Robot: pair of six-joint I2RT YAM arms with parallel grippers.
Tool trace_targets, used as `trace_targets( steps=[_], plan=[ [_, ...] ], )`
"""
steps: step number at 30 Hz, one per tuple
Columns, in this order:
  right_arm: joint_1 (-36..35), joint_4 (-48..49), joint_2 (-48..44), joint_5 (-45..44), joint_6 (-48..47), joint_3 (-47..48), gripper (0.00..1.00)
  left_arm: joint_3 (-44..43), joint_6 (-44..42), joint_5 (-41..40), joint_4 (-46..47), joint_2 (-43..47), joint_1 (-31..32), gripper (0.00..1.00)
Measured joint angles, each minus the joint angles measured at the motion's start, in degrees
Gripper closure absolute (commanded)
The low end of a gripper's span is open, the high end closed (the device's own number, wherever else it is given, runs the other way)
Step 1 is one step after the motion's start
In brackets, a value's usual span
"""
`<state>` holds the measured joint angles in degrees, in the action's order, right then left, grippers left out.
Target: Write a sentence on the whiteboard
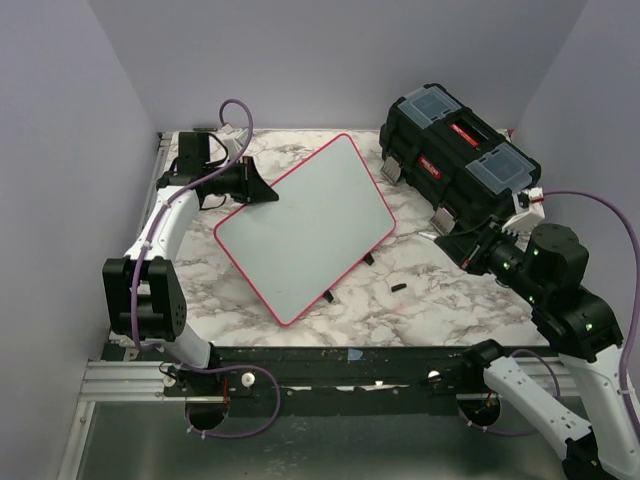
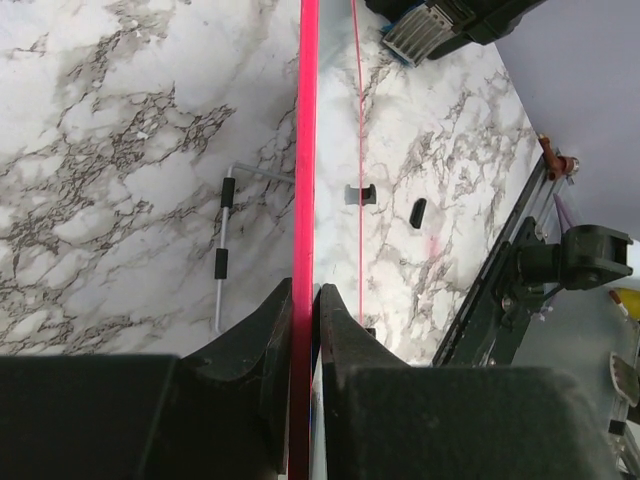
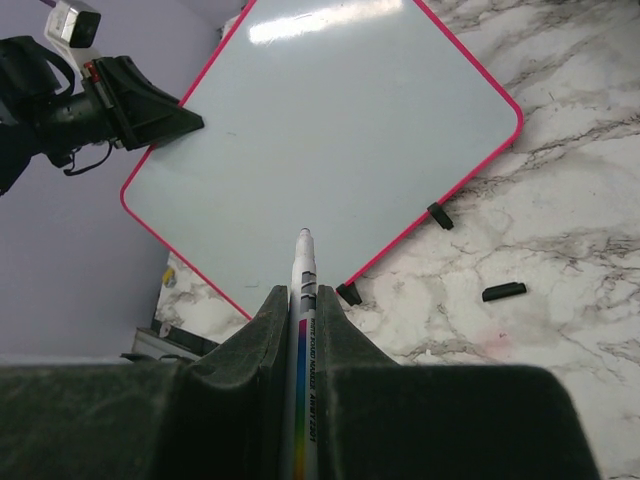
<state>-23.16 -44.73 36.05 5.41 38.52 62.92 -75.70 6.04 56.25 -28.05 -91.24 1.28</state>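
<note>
The right claw [image 3: 303,300] is closed on a marker [image 3: 304,262], which runs out between its fingers with the tip pointing at the whiteboard [image 3: 330,130] but well short of it. The writing face is blank, with no words on it, so by my reading the task is at its opening step: pen in hand, board presented, nothing written yet

The left claw [image 2: 305,295] is closed on the whiteboard's red rim partway along its far left edge. From above, the board seems tilted, raised on that side, with its near right edge and small black clips down by the marble table [image 1: 420,300]. A loose black clip [image 1: 397,289] lies on the table just beside that edge, and a black toolbox [image 1: 460,150] sits behind the right arm

The next move calls for bringing the tip down square onto the upper part of the face with light pressure, while the left claw holds the board steady against the push
</note>
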Motion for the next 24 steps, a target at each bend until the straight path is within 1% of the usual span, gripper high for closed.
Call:
trace_targets(
  steps=[11, 19, 24],
  plan=[
    [0.00, 0.02, -1.22, 0.00, 0.07, -1.40, 0.99, -0.35, -0.42, -1.75, -0.20, 0.33, 1.60, 1.00],
    [0.00, 0.09, -1.22, 0.00, 0.02, -1.95, 0.99, -0.35, -0.15, -3.28, -0.07, 0.33, 7.96, 1.00],
    [0.00, 0.11, -1.22, 0.00, 0.04, -3.87, 0.99, -0.35, 0.28, -3.74, -0.11, 0.33, 8.50, 1.00]
  ],
)
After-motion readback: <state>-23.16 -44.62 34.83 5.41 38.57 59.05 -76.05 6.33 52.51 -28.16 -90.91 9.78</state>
